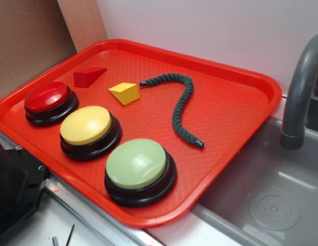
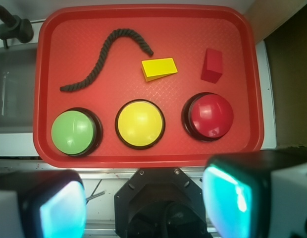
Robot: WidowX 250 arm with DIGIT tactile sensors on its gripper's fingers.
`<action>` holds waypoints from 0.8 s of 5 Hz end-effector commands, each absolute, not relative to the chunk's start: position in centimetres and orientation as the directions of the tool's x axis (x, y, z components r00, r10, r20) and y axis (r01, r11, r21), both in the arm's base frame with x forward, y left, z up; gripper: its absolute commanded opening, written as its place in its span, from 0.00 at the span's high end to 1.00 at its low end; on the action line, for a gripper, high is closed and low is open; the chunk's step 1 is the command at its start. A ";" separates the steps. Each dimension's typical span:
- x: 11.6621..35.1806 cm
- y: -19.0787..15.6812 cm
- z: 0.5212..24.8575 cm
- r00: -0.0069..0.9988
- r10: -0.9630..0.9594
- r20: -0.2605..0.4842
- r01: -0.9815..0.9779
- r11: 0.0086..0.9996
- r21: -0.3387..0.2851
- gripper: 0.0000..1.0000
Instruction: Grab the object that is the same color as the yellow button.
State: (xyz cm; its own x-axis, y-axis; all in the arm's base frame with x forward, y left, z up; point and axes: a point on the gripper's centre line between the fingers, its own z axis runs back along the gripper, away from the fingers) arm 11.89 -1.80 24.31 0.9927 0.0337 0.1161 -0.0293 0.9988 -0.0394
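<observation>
A grey faucet [image 1: 301,97] and sink basin [image 1: 266,205] are shown at the right in the exterior view and at the upper left in the wrist view; the fingers [image 2: 143,203] are seen only in the wrist view, blurred in the lower corners, spread wide apart with nothing held. The yellow wedge block [image 2: 159,68] lies on the red tray [image 2: 242,99], in the upper centre of the wrist frame, just above the yellow button [image 2: 140,123], well apart from the fingers, between the dark rope [image 2: 101,58] and the red wedge [image 2: 212,65].

Sitting clear on all sides: yellow wedge [image 2: 159,68], rope [image 2: 101,58] and red wedge [image 2: 212,65] flanking, yellow button [image 2: 140,124] nearby.
</observation>
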 end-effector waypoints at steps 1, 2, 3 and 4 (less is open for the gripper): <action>11.9 -1.8 24.3 0.993 0.034 0.116 -0.029 0.999 -0.039 0.00; 13.9 -1.0 23.1 0.958 0.286 0.009 -0.284 0.955 -0.089 0.00; 14.9 -0.7 21.9 0.858 0.514 0.010 -0.509 0.852 -0.125 0.00; 16.5 -0.1 20.2 0.704 0.710 0.001 -0.704 0.697 -0.137 0.00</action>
State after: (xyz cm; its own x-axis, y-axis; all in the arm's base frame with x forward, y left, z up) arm 16.50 -0.51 19.51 0.7071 0.7069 -0.0188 -0.7034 0.7003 -0.1216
